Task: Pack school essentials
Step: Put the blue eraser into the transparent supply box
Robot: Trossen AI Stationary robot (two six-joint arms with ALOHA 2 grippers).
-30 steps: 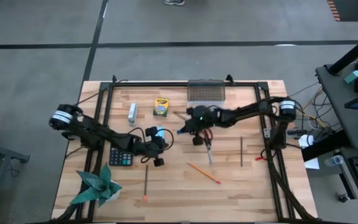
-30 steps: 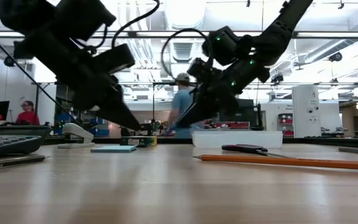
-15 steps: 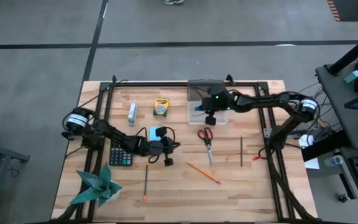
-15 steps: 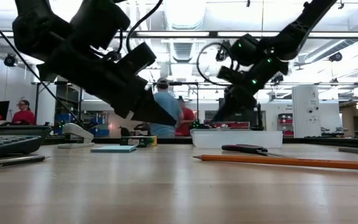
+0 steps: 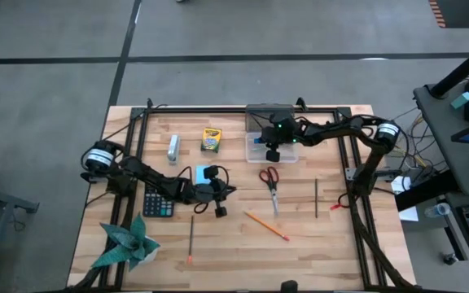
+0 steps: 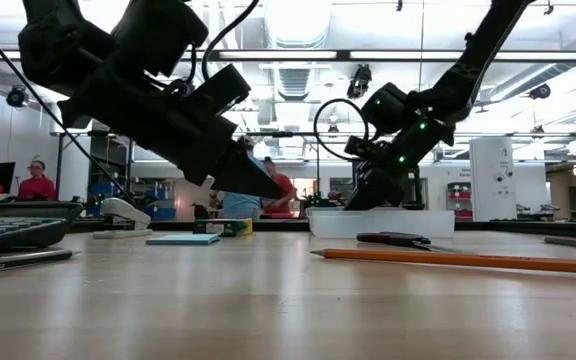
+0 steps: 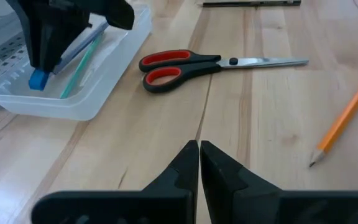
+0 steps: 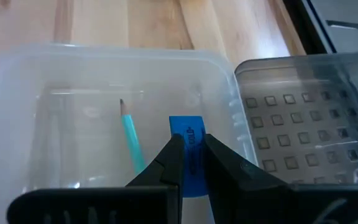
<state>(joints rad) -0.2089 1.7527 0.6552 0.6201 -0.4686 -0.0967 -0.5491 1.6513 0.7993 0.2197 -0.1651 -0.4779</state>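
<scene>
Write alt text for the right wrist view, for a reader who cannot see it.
The right gripper holds a small blue eraser between its dark fingers, inside a clear plastic box on the wooden table. A teal pencil already lies in the box, and the box's grid-patterned lid sits beside it.

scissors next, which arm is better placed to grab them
Probably left: the left gripper is shut, empty and beside the scissors. The right gripper is busy in the clear box, shut on the blue eraser.
</scene>
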